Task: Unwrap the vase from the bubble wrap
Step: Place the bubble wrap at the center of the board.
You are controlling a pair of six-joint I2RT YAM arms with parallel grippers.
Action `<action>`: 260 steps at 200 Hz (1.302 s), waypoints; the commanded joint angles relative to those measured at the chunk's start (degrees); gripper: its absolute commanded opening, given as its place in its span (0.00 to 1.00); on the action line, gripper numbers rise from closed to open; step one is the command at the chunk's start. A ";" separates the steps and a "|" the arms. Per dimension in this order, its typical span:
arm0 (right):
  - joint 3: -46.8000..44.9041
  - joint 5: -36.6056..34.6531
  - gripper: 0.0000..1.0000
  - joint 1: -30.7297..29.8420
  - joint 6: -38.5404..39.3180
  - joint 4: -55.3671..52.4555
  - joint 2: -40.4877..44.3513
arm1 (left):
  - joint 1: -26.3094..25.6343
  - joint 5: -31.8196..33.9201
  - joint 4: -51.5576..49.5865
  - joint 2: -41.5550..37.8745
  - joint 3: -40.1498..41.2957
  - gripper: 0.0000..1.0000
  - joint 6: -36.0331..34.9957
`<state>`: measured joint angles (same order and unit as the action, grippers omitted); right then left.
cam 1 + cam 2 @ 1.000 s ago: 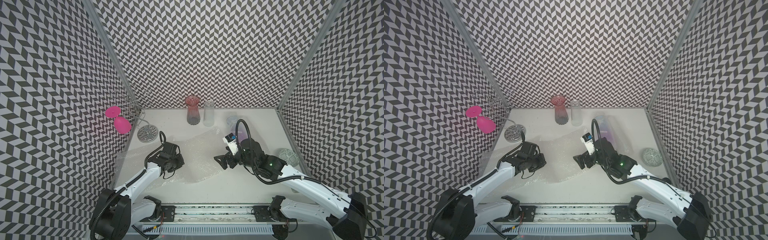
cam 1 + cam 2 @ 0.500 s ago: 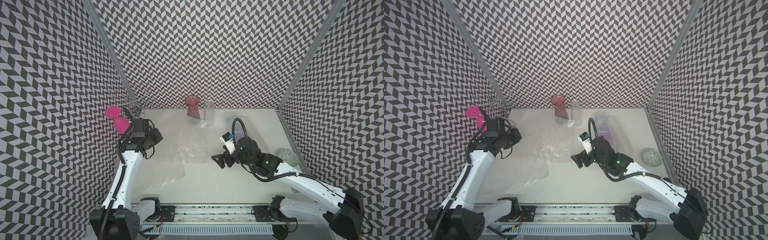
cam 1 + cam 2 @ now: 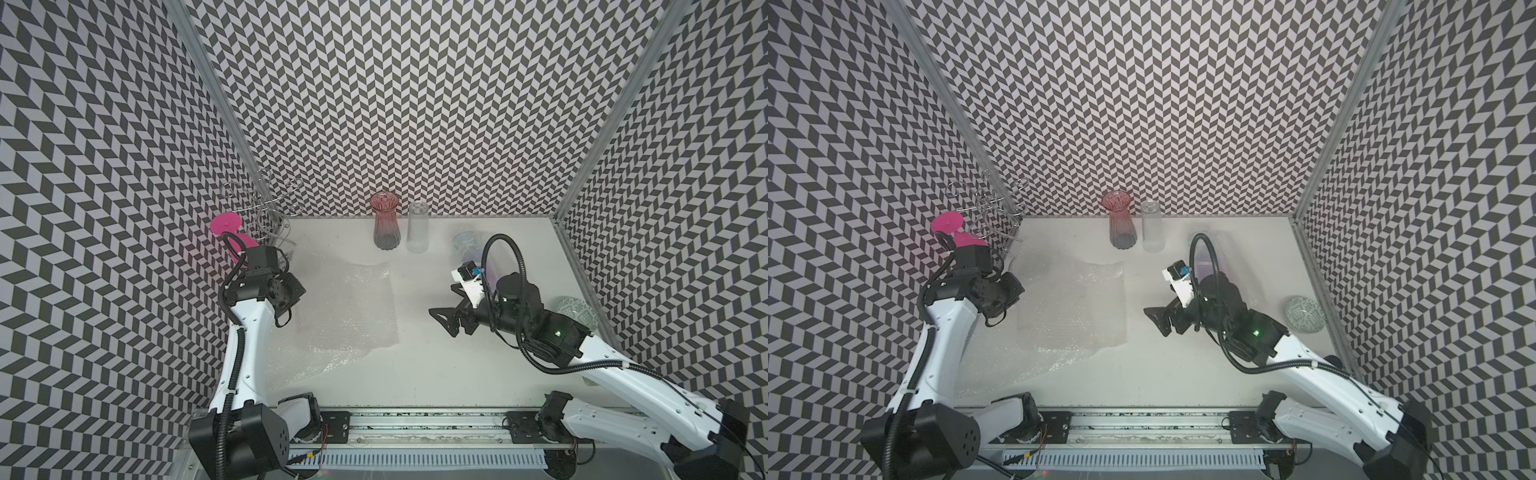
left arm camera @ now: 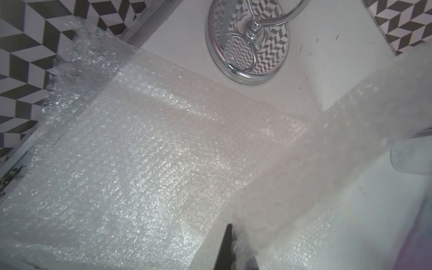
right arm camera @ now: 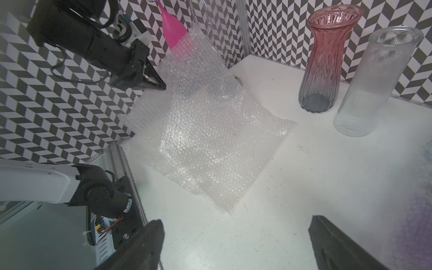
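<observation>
so the left claw (image 5: 162,86) is pinched shut on an edge of the bubble wrap (image 3: 345,303) and holds it up at the far left, right by the wire stand (image 3: 266,208). the sheet drapes from the claw down onto the desk (image 3: 436,374), so my guess is it's hauling loose wrap out of the working area, not peeling a vase.

the right claw (image 3: 444,300) hovers mid-desk, jaws spread wide, nothing in them, a little apart from the right edge of the sheet. looks free for the next grab. just behind that arm, far right, lies a purplish wrapped vase (image 3: 467,249), mostly hidden by the wrist and cable. i'd say that's the one not yet done.

the pink vase (image 3: 386,226) and the clear ribbed vase (image 3: 417,228) stand upright side by side against the far wall, bare and out of the arms' way.

counts:
- bare vases: two
- wrapped vases: one that i can see
- loose sheets: at least two, one held and one flat under it. they overlap and they're see-through, so there might be a third
- pink goblet (image 5: 174,30) hanging on the stand: one, i think
- green patterned dish (image 3: 575,311) by the right wall: one
</observation>
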<state>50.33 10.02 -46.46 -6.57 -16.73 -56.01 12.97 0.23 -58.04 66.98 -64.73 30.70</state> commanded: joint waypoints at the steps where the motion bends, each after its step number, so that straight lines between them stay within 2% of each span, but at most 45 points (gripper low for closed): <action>1: 0.81 0.90 0.99 -0.31 1.08 2.08 3.55 | 1.60 8.02 -3.30 -0.82 0.04 0.00 2.29; 33: -0.49 -4.23 0.99 -0.30 2.08 2.07 7.37 | 7.90 14.52 -5.27 -0.55 0.13 0.00 -0.84; 53: -0.32 -4.56 0.99 -0.61 2.54 1.71 8.21 | 12.45 13.53 -4.04 0.11 1.21 0.00 -3.45; 75: -0.18 -4.56 0.99 -1.34 2.96 1.53 8.56 | 13.33 15.17 -2.66 2.89 3.70 0.02 -5.24; 88: -0.14 -4.98 0.99 -1.36 3.11 1.36 8.60 | 13.31 16.46 -1.77 4.40 5.22 0.19 -5.47; 95: -0.14 -5.43 0.99 -1.36 3.22 1.22 8.57 | 13.30 17.27 -1.08 4.56 5.83 0.34 -5.39; 102: -0.18 -5.97 0.99 -1.34 3.45 1.05 8.54 | 13.77 16.75 -0.22 4.65 6.03 0.41 -5.49; 118: -0.03 -7.07 0.99 -1.36 3.77 0.41 8.08 | 13.31 16.24 0.48 4.96 4.13 0.69 -5.47; 127: -0.01 -7.24 0.99 -1.36 3.77 0.18 7.65 | 12.81 16.45 0.08 4.99 2.34 0.76 -4.91; 142: 0.26 -6.61 0.99 -1.36 3.53 -0.10 6.56 | 11.88 16.45 -0.39 3.82 -0.99 0.79 -3.45; 151: 0.74 -5.56 0.99 -1.19 3.21 -0.67 5.48 | 10.82 17.38 -0.28 2.18 -2.92 0.81 -3.13; 168: 1.92 -3.52 0.99 -1.25 2.57 -1.98 3.37 | 8.13 23.70 -0.52 -1.85 -5.63 0.87 -3.28; 183: 2.72 -2.82 0.99 -1.18 2.00 -2.85 1.92 | 6.10 24.62 -0.50 -5.09 -5.95 0.88 -4.16; 221: 4.35 -2.80 0.99 0.86 0.13 -5.01 -1.72 | -1.09 13.41 0.53 -12.26 1.99 0.90 -0.65; 240: 5.74 -1.78 0.99 4.38 -0.67 -6.92 -4.06 | -7.79 8.30 1.03 -15.25 6.82 0.90 2.60; 260: 6.72 0.77 0.99 9.31 -1.42 -7.76 -6.70 | -18.15 6.11 4.17 -17.29 12.32 0.90 6.96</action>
<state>54.89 8.21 -41.76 -6.39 -23.88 -60.31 3.49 11.79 -56.42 51.66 -57.14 31.55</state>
